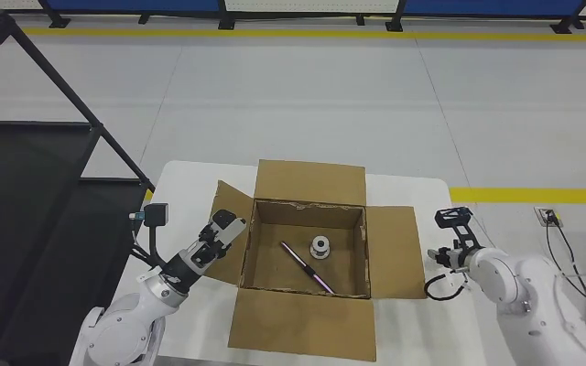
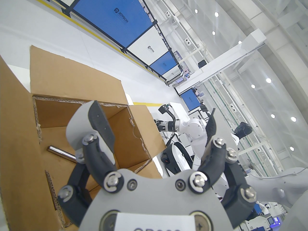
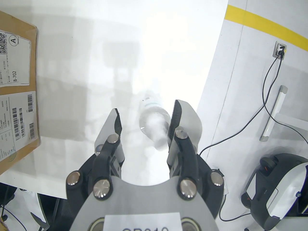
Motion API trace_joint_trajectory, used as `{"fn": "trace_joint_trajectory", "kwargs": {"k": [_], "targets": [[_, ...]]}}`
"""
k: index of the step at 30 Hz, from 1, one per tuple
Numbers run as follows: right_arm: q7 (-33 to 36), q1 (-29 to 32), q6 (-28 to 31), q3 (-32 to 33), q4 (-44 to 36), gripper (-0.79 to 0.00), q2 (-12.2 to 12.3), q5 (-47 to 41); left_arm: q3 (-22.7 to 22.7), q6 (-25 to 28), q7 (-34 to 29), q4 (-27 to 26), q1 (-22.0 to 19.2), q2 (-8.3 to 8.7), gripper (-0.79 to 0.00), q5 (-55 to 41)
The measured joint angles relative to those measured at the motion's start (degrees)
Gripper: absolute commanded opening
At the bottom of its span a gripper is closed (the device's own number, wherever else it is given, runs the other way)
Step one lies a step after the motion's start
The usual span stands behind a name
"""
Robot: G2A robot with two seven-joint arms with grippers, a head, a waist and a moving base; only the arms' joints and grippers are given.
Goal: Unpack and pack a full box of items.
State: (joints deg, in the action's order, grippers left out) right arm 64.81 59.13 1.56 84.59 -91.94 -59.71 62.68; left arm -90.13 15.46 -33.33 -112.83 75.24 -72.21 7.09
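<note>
Bottle (image 3: 154, 123) lies between spread right gripper (image 3: 146, 108) fingers, perhaps touching one.

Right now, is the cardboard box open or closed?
Open. All four flaps of the cardboard box are folded outward, and its floor shows, with a metal rod and a small white spool lying inside.
</note>
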Motion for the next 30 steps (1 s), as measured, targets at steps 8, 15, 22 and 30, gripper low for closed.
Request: {"fn": "trace_joint_trajectory", "kwargs": {"k": [8, 15, 22, 30], "targets": [[-5.23, 3.02, -4.06, 4.47, -7.86, 0.000, 0.38, 1.58, 0.00, 0.00, 0.00, 0.00, 0.00, 0.00, 0.000, 0.00], [-11.56, 6.96, -7.85, 4.52, -23.52, 0.000, 0.15, 4.90, 0.06, 0.07, 0.45, -0.25, 0.25, 0.02, 0.000, 0.42], [-11.42, 2.53, 6.24, -4.45, -25.25, 0.000, -0.36, -4.29, 0.36, -0.06, 3.98, -1.85, 2.10, 0.24, 0.000, 4.70], [-3.92, -11.42, 13.25, -23.21, -13.01, 0.000, -3.01, -9.21, -3.30, 0.16, 7.34, -2.97, 4.75, 0.54, 0.000, 1.24]]}}
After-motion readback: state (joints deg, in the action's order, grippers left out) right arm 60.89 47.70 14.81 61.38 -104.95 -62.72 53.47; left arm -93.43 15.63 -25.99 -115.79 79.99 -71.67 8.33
